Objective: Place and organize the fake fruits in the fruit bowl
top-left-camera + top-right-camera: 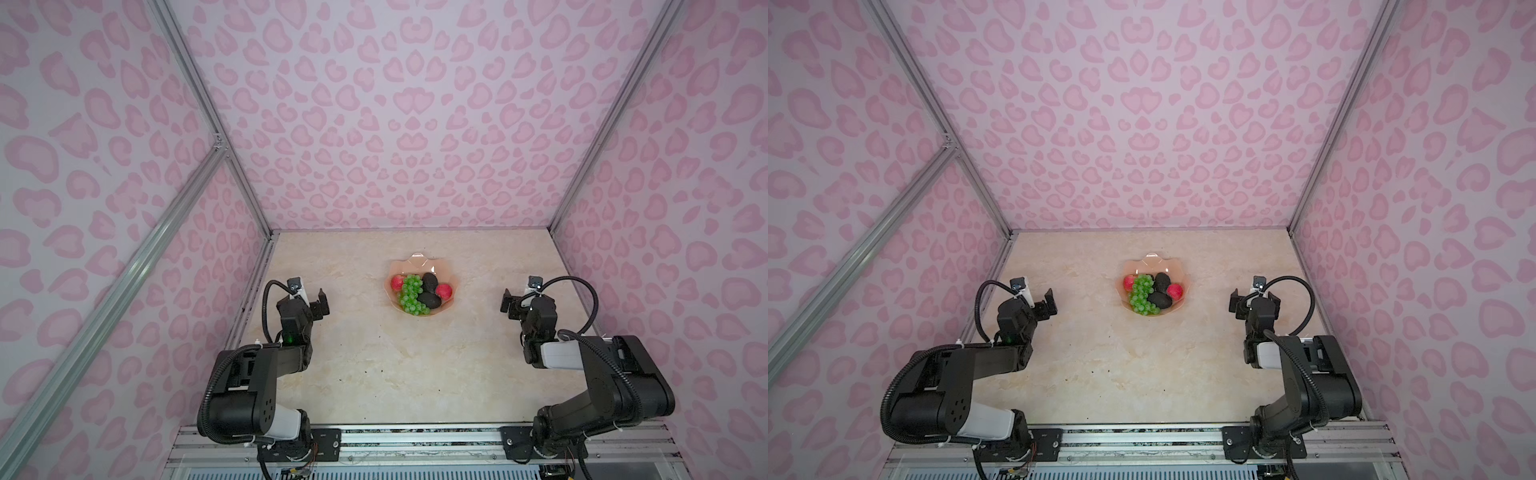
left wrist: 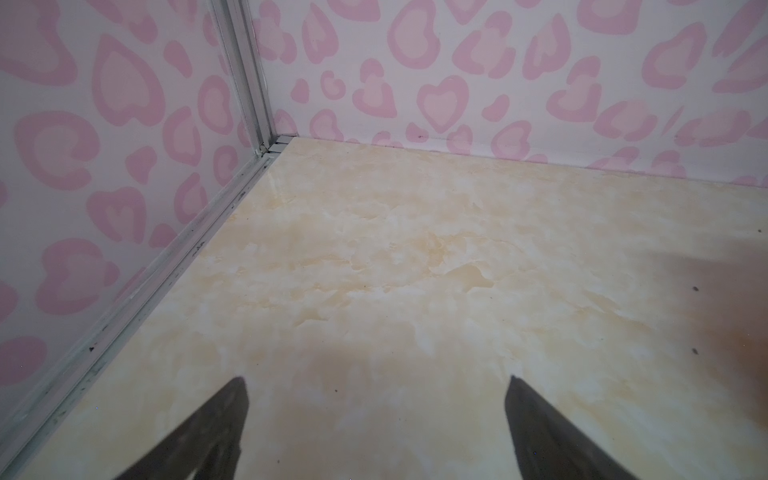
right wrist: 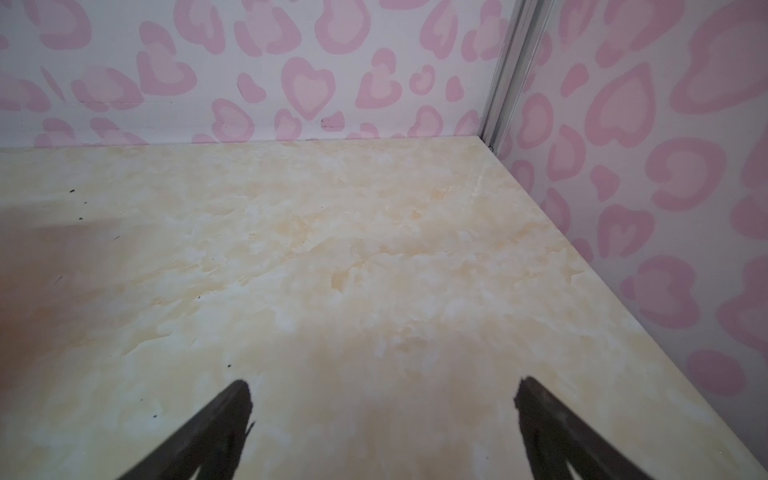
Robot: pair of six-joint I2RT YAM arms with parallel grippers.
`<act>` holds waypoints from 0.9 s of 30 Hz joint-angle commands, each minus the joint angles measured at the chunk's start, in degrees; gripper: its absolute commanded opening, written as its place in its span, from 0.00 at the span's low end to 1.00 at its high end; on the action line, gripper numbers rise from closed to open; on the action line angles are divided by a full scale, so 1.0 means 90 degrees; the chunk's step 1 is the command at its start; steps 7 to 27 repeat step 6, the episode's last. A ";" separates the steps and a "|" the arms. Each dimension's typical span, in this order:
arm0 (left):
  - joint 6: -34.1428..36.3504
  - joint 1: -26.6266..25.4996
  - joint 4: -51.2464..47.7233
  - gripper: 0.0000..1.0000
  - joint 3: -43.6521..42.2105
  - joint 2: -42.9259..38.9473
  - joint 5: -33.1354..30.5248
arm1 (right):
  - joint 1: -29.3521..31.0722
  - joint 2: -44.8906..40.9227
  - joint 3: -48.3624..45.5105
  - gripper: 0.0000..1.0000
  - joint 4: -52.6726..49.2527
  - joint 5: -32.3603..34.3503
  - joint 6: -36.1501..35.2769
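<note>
The fruit bowl [image 1: 420,262] [image 1: 1152,262], peach-pink with a wavy rim, sits on the table's far middle in both top views. In it lie a bunch of green grapes [image 1: 410,294] [image 1: 1142,294], two dark avocados [image 1: 429,282] [image 1: 430,300] and two red-pink fruits [image 1: 397,283] [image 1: 445,291]. My left gripper [image 1: 313,301] [image 1: 1040,303] [image 2: 376,380] hovers left of the bowl, open and empty. To the bowl's right my right gripper [image 1: 518,303] [image 1: 1252,301] [image 3: 382,382] is open and empty too. Both wrist views show only bare table between the fingers [image 2: 232,409] [image 3: 538,411].
The marbled beige table [image 1: 374,365] is walled in by pink heart-patterned panels [image 1: 415,145] at the back and both sides, with aluminium posts [image 2: 249,104] [image 3: 500,83] in the far corners. A metal rail [image 1: 415,440] carrying both arm bases runs along the front edge.
</note>
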 commanded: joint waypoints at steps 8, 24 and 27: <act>0.0036 0.0014 0.0308 0.97 -0.0041 -0.0006 0.0075 | 0.0003 0.0022 0.0006 1.00 0.0094 0.0073 0.0058; 0.0036 0.0014 0.0308 0.97 -0.0041 -0.0006 0.0075 | 0.0003 0.0022 0.0006 1.00 0.0094 0.0073 0.0058; 0.0036 0.0014 0.0308 0.97 -0.0041 -0.0006 0.0075 | 0.0003 0.0022 0.0006 1.00 0.0094 0.0073 0.0058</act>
